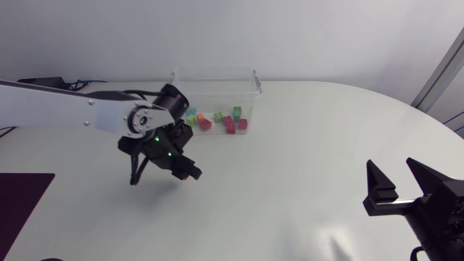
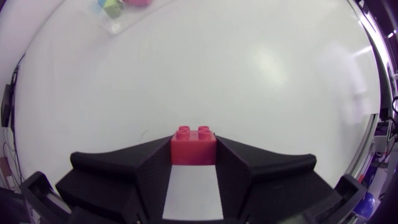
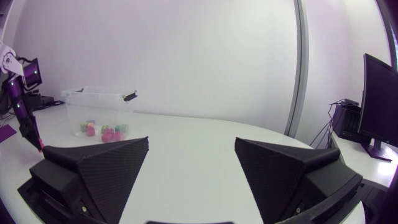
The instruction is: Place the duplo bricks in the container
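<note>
A red duplo brick [image 2: 194,147] sits between the fingertips of my left gripper [image 2: 194,152], which is shut on it from both sides. From above, that left gripper [image 1: 190,173] hangs over the table just in front of the clear plastic container [image 1: 250,76], the red brick [image 1: 195,174] showing at its tip. Several coloured bricks [image 1: 230,124] lie inside the container. My right gripper [image 1: 401,185] stands open at the table's near right with nothing between its fingers [image 3: 102,168]. In the right wrist view the container [image 3: 74,94] and its bricks [image 3: 102,131] lie far ahead.
The container's corner with a green brick [image 2: 112,7] shows far ahead of the left gripper. A dark mat [image 1: 18,199] lies at the table's left edge. White tabletop [image 1: 290,188] stretches between the two grippers.
</note>
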